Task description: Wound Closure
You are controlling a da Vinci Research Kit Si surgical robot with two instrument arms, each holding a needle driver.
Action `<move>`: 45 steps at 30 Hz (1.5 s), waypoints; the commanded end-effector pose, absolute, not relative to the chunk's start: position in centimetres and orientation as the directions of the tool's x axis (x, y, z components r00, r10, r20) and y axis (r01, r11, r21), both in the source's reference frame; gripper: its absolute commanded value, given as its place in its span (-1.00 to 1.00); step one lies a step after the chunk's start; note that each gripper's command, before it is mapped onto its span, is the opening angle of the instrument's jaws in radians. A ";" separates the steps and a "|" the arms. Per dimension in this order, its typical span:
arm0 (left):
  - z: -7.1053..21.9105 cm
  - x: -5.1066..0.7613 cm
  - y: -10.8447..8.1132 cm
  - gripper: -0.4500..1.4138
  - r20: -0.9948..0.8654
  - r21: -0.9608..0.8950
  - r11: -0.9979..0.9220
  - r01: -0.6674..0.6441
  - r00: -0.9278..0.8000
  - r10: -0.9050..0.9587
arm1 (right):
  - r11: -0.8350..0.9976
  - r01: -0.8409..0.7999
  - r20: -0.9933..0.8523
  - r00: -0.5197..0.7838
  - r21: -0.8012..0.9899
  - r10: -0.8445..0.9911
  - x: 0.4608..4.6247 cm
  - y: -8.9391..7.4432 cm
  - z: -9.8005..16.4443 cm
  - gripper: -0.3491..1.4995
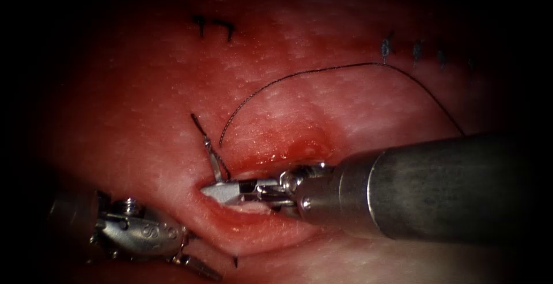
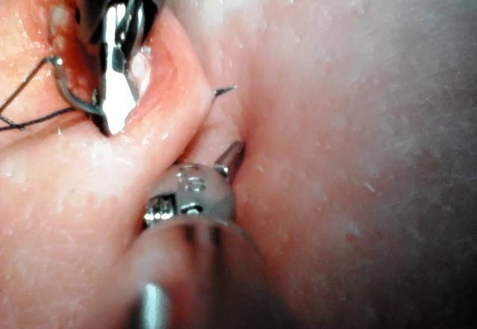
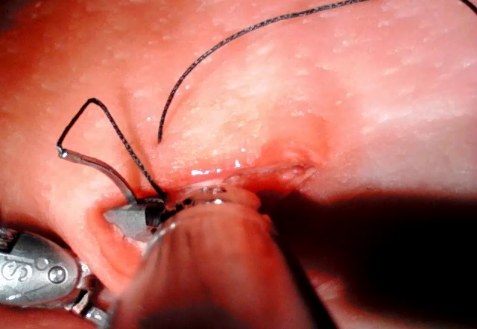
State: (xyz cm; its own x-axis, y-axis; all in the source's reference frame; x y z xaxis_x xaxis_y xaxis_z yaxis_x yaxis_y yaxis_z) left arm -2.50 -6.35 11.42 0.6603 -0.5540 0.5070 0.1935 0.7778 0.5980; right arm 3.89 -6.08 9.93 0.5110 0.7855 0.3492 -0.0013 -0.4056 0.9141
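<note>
Right tool (image 1: 222, 192) came in from the picture's right, its jaws lying inside the cut (image 1: 253, 209), pinched on the needle (image 1: 214, 163). The grip sat on the needle body, back toward the thread end, not the tip. From the jaws the needle's swaged end rose up and to the left over the cut's far lip. In the right wrist view the needle (image 3: 97, 166) curved up from the jaws (image 3: 133, 217) to where the thread (image 3: 246, 34) joined it.

The needle tip (image 1: 235, 261) poked out of the tissue (image 1: 322, 105) on the near side of the cut, so the needle sat in the tissue through the near lip. The left wrist view showed that tip (image 2: 223, 90) emerging from the outer wall of the lip, beside the right tool (image 2: 112, 83).

Thread (image 1: 322, 71) ran from the needle's end in a long arc across the tissue above the cut and dropped behind the right tool's shaft.

Left tool (image 1: 199, 268) sat low at the picture's left, near the emerging tip, not touching it. It held nothing. Its jaws looked open in the left wrist view (image 2: 232, 154).

Red fluid (image 1: 288, 154) pooled along the cut's upper edge. Dark marks (image 1: 213, 27) dotted the tissue farther up.
</note>
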 end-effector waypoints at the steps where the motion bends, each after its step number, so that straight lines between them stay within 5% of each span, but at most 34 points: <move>1: 11.5 -2.55 -6.5 0.10 0.505 0.600 0.776 0.193 0.661 -0.555 | -0.351 0.024 0.300 0.468 0.936 0.832 3.94 -6.0 10.0 -1.00; 8: 11.5 -2.55 -6.5 0.10 0.505 0.600 0.776 0.193 0.661 -0.555 | -0.290 0.046 0.244 0.425 0.956 0.872 3.87 -5.8 10.1 -1.00; 9: 11.5 -2.55 -6.5 0.10 0.505 0.600 0.776 0.193 0.660 -0.555 | -0.226 0.092 0.177 0.369 0.970 0.912 3.91 -5.8 10.1 -0.29; 10: 11.5 -2.55 -6.5 0.10 0.505 0.600 0.776 0.193 0.660 -0.555 | -0.226 0.092 0.177 0.369 0.970 0.912 3.91 -5.8 10.1 -0.29; 12: 11.5 -2.55 -6.5 0.10 0.505 0.600 0.776 0.194 0.660 -0.555 | -0.169 0.129 0.123 0.309 0.977 0.943 3.97 -5.7 10.2 0.49; 13: 11.5 -2.55 -6.5 0.10 0.505 0.600 0.776 0.194 0.660 -0.556 | -0.104 0.159 0.062 0.248 0.982 0.967 4.04 -5.7 10.2 0.67; 29: 11.5 -2.55 -6.5 0.10 0.505 0.600 0.776 0.194 0.661 -0.555 | 0.478 0.108 -0.482 0.012 0.872 0.876 4.18 -4.5 10.2 0.82; 45: 11.5 -2.55 -6.5 0.10 0.505 0.599 0.777 0.194 0.661 -0.555 | 0.799 0.095 -0.791 0.253 0.594 0.558 4.25 -3.8 10.4 0.80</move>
State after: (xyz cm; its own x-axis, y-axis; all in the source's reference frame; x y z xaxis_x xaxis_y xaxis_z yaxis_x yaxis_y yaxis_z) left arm -2.50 -6.39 11.41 0.6604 -0.5542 0.5067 0.1961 0.7786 0.5960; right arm 4.18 -3.81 10.30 0.2562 0.5539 -0.7922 0.0929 0.8017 0.5905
